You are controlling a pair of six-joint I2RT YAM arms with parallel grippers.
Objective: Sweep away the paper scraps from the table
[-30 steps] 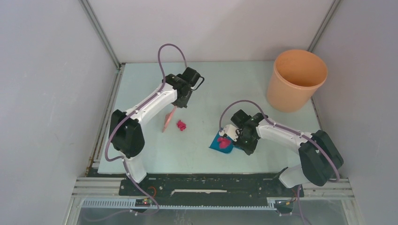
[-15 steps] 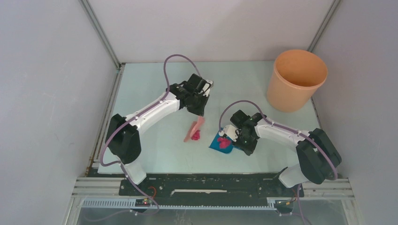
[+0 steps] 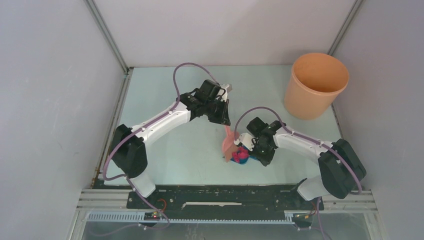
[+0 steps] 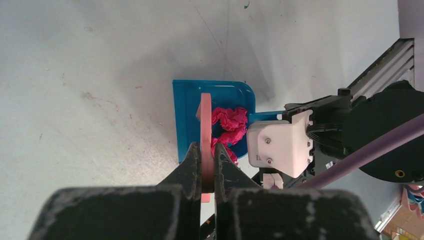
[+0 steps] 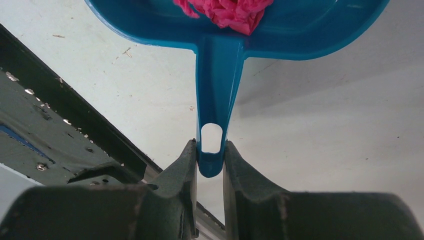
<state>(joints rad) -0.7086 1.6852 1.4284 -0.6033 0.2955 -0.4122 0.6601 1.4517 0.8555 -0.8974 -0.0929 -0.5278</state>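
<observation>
Magenta paper scraps [image 3: 241,154] [image 4: 230,120] [image 5: 231,11] lie bunched inside a blue dustpan [image 3: 249,160] [image 4: 187,114] resting on the pale green table [image 3: 165,95]. My right gripper [image 3: 260,152] [image 5: 210,154] is shut on the end of the dustpan's handle [image 5: 219,75]. A pink hand brush [image 3: 229,144] [image 4: 205,122] hangs tilted from my left gripper [image 3: 224,120] [image 4: 205,151], which is shut on its handle. The brush's lower end stands at the dustpan's open lip, against the scraps. I see no scraps of other colours.
An orange bucket [image 3: 316,84] stands at the back right corner. Grey walls enclose the table on three sides. A black rail [image 3: 225,194] with the arm bases runs along the near edge.
My left arm swung right with the brush, pushing a magenta scrap from mid-table into the dustpan. The right arm and dustpan stayed put.
</observation>
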